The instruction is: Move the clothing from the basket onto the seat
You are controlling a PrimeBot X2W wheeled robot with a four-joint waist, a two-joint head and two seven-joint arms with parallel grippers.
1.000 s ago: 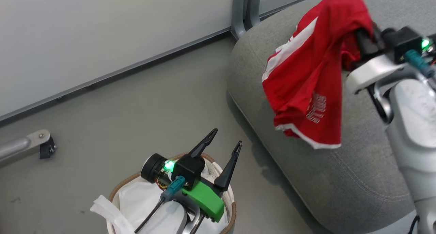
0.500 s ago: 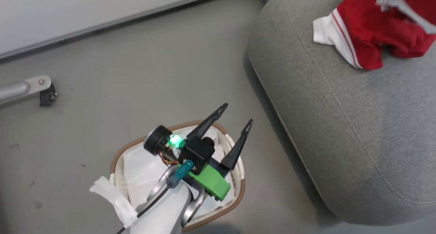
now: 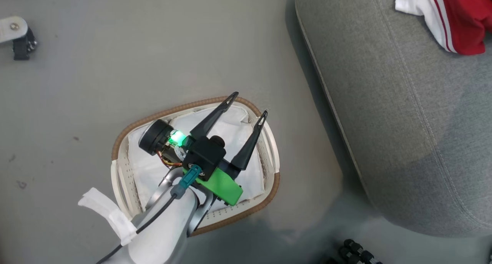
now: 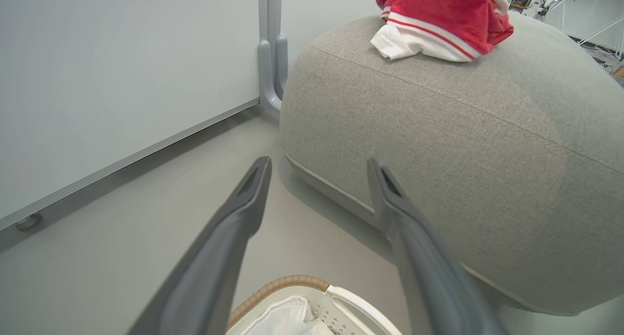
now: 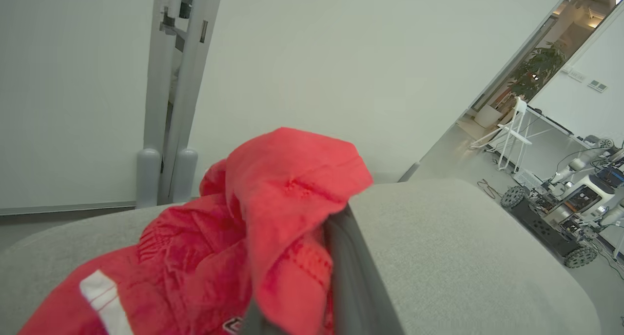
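On the seat, the clothing is lying in one red heap; how many pieces are making it I cannot tell. The right gripper is pinching a fold of it, fingers pressed together. The fabric is looking soft, light and limp, so any bunched fold is offering a hold. The left gripper is hovering, spread wide, over the one basket, which is showing its white liner.
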